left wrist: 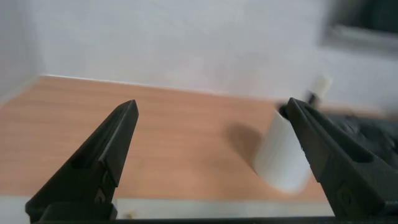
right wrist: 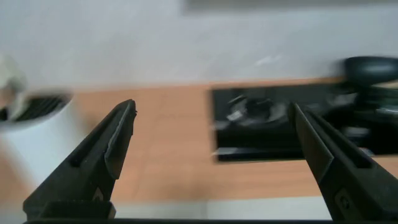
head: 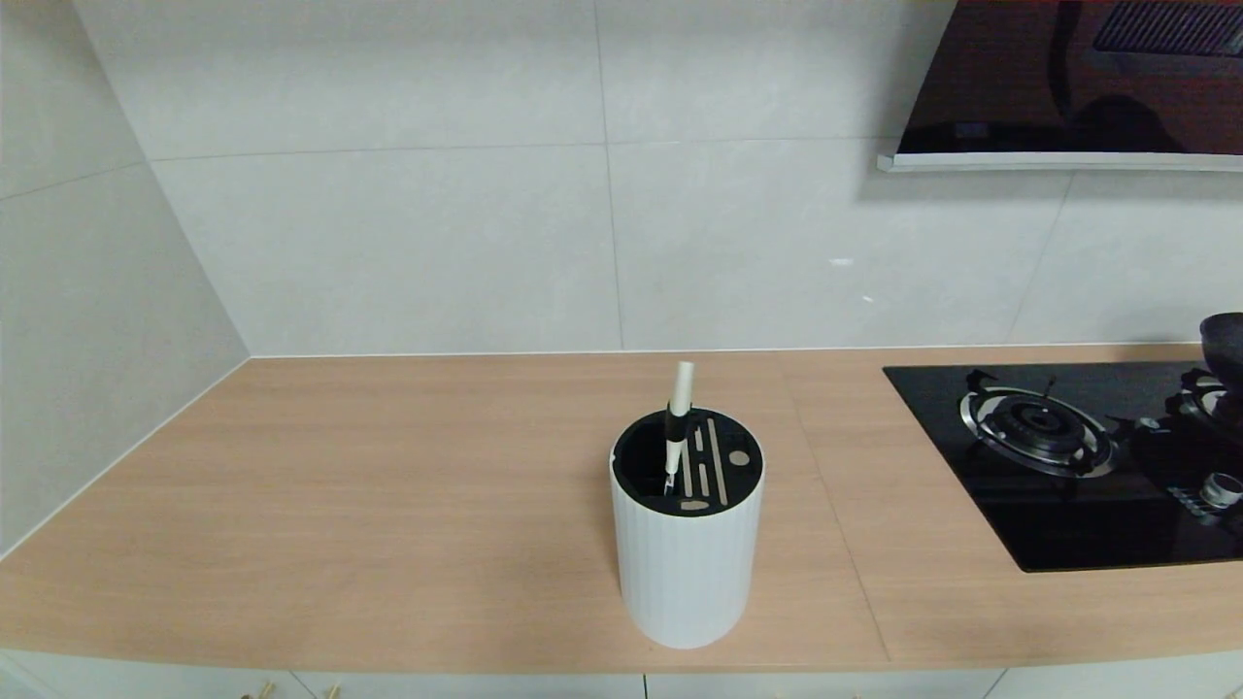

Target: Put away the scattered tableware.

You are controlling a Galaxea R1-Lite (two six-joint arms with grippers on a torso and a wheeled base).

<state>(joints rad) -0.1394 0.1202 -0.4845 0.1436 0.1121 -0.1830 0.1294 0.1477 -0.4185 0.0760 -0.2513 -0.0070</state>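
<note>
White ribbed cylindrical holder (head: 687, 573) | cream-handled utensil (head: 681, 390) standing inside | left tool (left wrist: 211, 104), right tool (right wrist: 212, 104): fingers apart

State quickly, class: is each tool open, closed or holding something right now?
Left tool: open, holding nothing.
Right tool: open, holding nothing.

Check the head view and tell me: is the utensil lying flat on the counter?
No, the utensil stands handle up inside the holder.
</note>
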